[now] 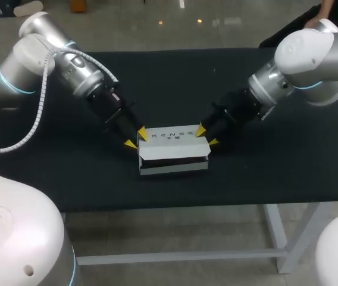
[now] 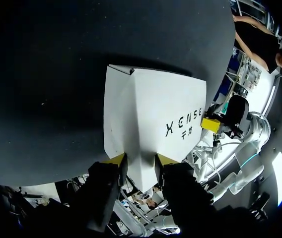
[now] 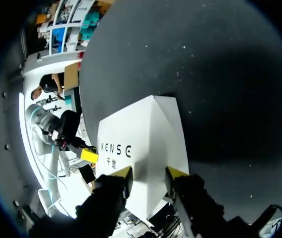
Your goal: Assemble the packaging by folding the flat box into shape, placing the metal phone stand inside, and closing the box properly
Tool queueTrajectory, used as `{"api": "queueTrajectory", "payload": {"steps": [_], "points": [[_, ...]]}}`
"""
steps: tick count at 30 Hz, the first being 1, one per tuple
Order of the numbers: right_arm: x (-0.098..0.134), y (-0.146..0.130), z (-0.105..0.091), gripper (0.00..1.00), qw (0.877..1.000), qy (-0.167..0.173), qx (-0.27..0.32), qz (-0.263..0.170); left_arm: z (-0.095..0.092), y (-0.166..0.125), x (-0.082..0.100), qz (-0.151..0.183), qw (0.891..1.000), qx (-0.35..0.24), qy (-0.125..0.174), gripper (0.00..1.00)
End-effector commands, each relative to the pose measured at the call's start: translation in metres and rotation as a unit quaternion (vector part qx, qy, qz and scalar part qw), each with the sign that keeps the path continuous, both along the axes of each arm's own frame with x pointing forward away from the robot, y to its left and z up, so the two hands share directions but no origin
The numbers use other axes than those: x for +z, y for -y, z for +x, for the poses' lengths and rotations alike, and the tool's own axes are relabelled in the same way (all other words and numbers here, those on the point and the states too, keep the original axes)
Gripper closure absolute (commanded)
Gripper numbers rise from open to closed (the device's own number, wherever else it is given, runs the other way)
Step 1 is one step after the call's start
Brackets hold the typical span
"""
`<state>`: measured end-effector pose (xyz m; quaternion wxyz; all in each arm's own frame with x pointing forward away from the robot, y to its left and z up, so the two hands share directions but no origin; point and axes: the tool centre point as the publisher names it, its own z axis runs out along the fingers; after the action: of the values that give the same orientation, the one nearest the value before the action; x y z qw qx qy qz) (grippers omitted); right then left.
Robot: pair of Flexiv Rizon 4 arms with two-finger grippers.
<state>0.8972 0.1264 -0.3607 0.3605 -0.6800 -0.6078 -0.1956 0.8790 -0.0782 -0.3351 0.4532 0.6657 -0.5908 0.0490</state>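
Note:
A white cardboard box (image 1: pixel 172 149) with dark print on its top lies in the middle of the black table. Its lid sits down over the body, and a dark gap runs along the front side. My left gripper (image 1: pixel 136 138) is at the box's left end. In the left wrist view the box (image 2: pixel 151 109) narrows between the two yellow fingertips, which press it from both sides, so my left gripper (image 2: pixel 141 159) is shut on it. My right gripper (image 1: pixel 207 136) clamps the right end of the box (image 3: pixel 141 144) in the same way (image 3: pixel 148 173). No metal phone stand shows in any view.
The black table (image 1: pixel 276 173) carries nothing else in view. Its front edge runs close below the box, and bare cloth lies behind and to both sides. Each wrist view shows the other arm's yellow tip at the box's far end (image 2: pixel 210 124) (image 3: pixel 89 155).

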Motion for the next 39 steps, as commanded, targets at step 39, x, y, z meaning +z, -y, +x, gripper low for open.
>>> {"api": "queueTrajectory", "payload": {"steps": [39], "points": [[0.012,-0.006,0.009,0.55,0.998,-0.055,0.022,0.01,0.009,0.004,0.009,-0.017,0.997,-0.04,-0.067,0.65]]}}
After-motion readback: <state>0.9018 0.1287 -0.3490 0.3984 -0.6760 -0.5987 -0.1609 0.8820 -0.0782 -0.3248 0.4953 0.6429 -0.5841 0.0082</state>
